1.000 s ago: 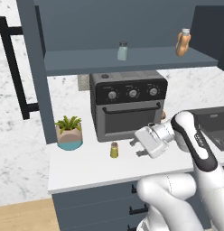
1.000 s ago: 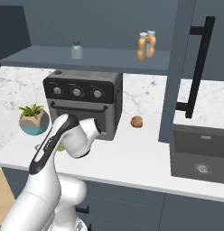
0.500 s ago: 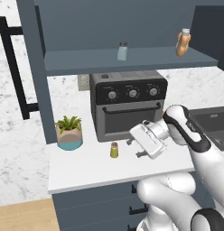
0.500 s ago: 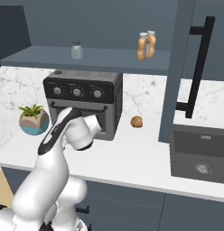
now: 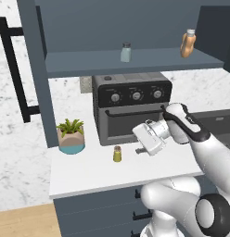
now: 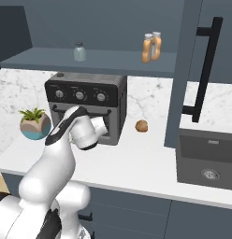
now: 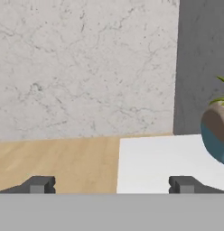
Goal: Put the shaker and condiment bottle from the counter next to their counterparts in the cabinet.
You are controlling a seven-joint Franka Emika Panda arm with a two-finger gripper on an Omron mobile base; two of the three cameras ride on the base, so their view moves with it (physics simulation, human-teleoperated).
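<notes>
The small yellow-green shaker (image 5: 117, 153) stands on the white counter (image 5: 89, 173) in front of the toaster oven. My gripper (image 5: 139, 146) hovers just right of it, a little above the counter, pointing left. In the hand view the gripper (image 7: 111, 185) is open with nothing between its fingertips (image 7: 39, 184). Ahead of them lie the counter's left edge and the wood floor. On the cabinet shelf (image 5: 89, 62) stand a pale grey-blue shaker (image 5: 126, 52) and an orange condiment bottle (image 5: 187, 44). From the right, two orange bottles (image 6: 147, 48) (image 6: 156, 45) stand side by side there.
A black toaster oven (image 5: 130, 109) sits at the back of the counter. A potted plant (image 5: 70, 136) stands at its left. A small brown round thing (image 6: 141, 126) lies right of the oven. A sink (image 6: 209, 158) is at the far right. The cabinet doors (image 6: 204, 70) hang open.
The arm has swung a little to the left, bringing the hand closer to the shaker. The jaws stayed open. Nothing on the counter or shelf moved.
</notes>
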